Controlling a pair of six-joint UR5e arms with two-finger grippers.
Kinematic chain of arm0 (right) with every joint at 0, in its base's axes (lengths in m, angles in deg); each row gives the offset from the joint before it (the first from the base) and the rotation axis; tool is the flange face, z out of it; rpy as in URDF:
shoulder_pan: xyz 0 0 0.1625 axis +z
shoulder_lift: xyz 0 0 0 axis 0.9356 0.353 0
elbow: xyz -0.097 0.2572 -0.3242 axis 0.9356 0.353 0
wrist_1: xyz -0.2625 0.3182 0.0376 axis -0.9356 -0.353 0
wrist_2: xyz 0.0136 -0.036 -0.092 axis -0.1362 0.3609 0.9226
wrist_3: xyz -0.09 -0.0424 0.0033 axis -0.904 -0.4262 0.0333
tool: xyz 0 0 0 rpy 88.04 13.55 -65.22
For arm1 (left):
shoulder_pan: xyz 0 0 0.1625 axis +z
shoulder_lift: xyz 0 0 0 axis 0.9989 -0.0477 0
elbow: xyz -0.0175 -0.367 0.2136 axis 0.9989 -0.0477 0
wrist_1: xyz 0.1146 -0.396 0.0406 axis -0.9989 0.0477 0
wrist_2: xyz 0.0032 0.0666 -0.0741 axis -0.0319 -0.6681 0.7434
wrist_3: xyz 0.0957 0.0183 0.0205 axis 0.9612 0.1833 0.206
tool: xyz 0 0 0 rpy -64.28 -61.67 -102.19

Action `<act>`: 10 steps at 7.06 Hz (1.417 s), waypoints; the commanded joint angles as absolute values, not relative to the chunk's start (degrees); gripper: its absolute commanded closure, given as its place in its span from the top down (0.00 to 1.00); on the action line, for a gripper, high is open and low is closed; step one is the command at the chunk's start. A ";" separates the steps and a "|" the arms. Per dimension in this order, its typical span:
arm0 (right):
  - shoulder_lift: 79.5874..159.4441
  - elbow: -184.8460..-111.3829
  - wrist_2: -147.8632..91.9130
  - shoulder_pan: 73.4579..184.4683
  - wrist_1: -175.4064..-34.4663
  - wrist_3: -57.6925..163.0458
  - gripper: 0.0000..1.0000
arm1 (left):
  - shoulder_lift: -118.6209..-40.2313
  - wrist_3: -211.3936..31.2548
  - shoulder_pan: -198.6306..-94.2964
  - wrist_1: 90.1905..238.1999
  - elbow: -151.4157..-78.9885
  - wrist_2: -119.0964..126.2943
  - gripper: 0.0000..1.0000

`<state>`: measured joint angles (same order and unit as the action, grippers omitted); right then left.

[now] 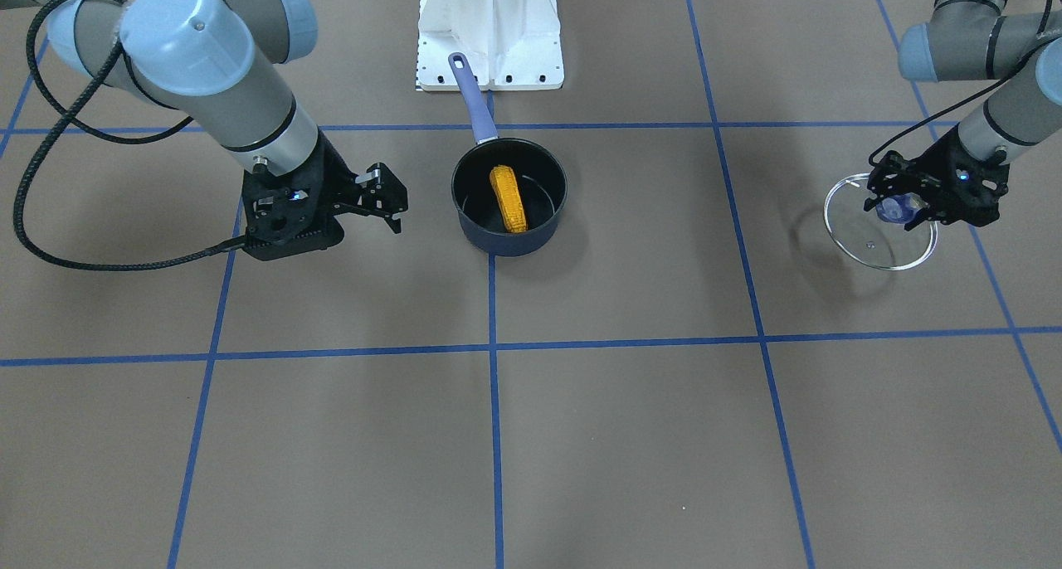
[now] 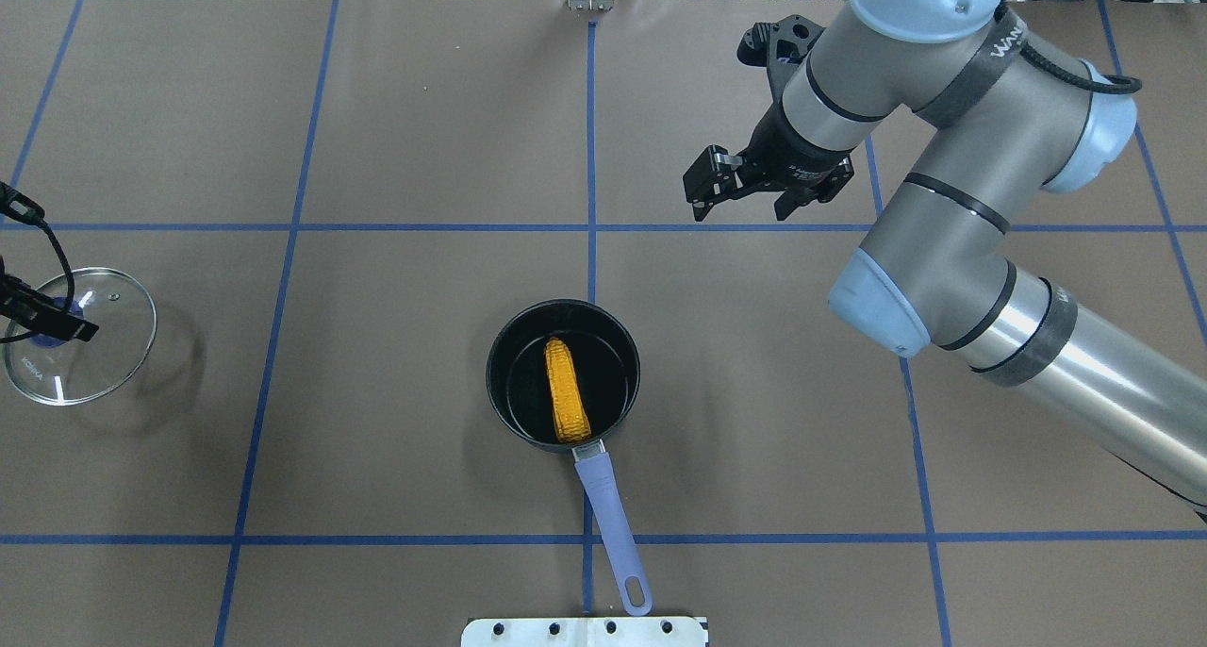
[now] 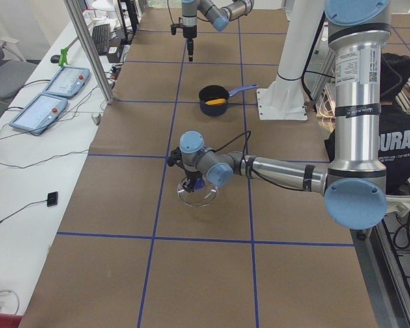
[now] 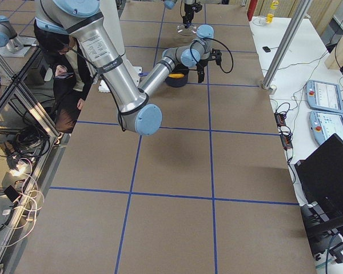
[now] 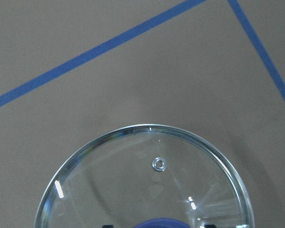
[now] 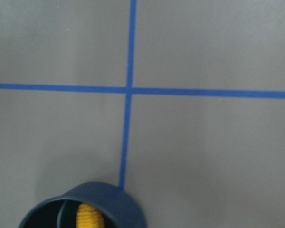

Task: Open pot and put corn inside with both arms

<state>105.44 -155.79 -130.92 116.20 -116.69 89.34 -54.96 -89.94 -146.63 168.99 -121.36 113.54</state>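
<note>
Blue is the long handle of the pot, and it is the part closest to the robot. It points back at the robot's base. Next comes the round pot itself, sitting in the middle of the desk with no lid on it. The corn lies flat inside the pot. Its long side runs the same way as the handle, from close to the robot out to far away.

A little farther out, way off on the left and well apart from the pot, is the left end effector. It is pinched tight on the blue knob of the glass lid. The lid looks lifted just off the desk, since its shadow falls to one side.

Farthest out, on the right, is the right end effector. Its two fingers are spread wide and hold nothing. From it, the pot lies back toward the robot and a bit to the left. This arm is the nearer one to the pot.

I think the job is as good as done, because the pot is open and the corn is in. The corn needs no more grabbing.
</note>
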 commanded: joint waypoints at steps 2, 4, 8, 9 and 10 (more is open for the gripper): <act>106.40 -155.84 -131.34 117.06 -116.69 87.68 1.00 | -54.47 -89.84 -146.68 170.96 -119.25 113.99 0.54; 106.40 -155.67 -131.34 116.97 -116.70 87.68 1.00 | -54.82 -89.84 -146.59 170.96 -118.45 113.90 0.54; 106.49 -155.49 -131.16 116.88 -116.61 87.68 1.00 | -55.70 -90.19 -146.24 171.05 -117.13 113.81 0.54; 106.49 -155.49 -131.16 116.88 -116.61 87.68 1.00 | -55.70 -90.11 -146.16 171.05 -116.96 113.81 0.55; 106.49 -155.49 -131.16 116.88 -116.61 87.68 1.00 | -55.79 -90.10 -146.07 171.05 -116.78 113.64 0.55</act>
<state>106.48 -155.49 -131.17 116.88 -116.61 87.68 -55.69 -90.09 -146.19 171.05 -116.98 113.78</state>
